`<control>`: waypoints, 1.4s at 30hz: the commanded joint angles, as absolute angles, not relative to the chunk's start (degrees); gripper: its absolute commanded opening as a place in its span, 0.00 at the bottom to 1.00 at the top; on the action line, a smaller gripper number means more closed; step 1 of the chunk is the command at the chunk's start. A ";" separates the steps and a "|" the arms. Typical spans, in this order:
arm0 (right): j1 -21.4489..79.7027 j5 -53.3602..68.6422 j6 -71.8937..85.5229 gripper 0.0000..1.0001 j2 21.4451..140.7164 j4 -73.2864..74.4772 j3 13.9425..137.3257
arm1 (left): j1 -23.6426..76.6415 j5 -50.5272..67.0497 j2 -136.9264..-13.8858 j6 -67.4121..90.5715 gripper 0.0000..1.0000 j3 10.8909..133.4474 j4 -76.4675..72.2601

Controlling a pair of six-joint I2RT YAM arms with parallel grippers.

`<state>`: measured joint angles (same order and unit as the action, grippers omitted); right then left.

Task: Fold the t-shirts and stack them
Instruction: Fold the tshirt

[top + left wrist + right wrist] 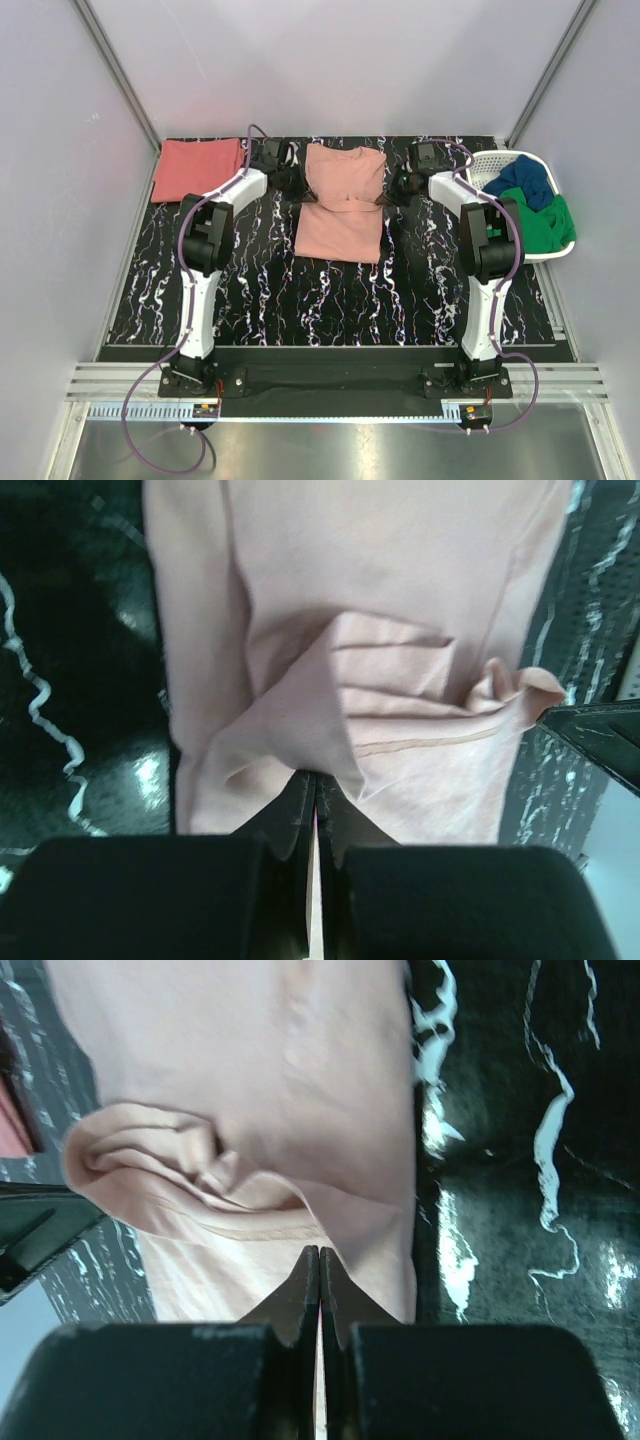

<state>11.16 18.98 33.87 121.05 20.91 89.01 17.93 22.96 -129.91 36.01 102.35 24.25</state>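
Noting the red shirt (197, 170) folded far left, the left claw (316, 792) clamped on the central pink shirt's (340, 225) left edge and the right claw (319, 1262) on its right, I advise moving both level and together for a square fold.

I'm looking into a booth closed in by plain, pale grey-lilac panels, a back wall (330, 70), a left wall (50, 200) and a right wall (600, 320), which meet at slanting aluminium corner posts (118, 75) (548, 70). The desk (340, 300) fills the floor of it, a glossy black top veined with white like marble, and soft even light sits on it in bright patches (455, 1260). Along its near edge runs a slotted aluminium rail (330, 382), and in front of that lies a sheet of brushed steel (330, 450).
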 commanded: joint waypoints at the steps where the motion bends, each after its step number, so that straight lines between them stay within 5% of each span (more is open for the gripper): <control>1: 11.51 18.46 33.22 0.00 121.03 21.18 94.03 | 18.11 25.84 -130.69 38.14 0.03 106.00 19.60; 30: 13.45 16.53 27.42 0.00 116.72 21.01 85.78 | 13.54 21.10 -130.61 37.97 0.04 108.28 21.79; 42: 13.45 12.57 27.51 0.00 120.76 21.54 92.63 | 15.47 20.48 -120.06 36.65 0.06 94.58 17.85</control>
<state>13.13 14.37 28.25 119.52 22.35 89.54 14.26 21.17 -125.16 37.74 96.51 21.67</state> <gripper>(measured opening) 0.011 0.057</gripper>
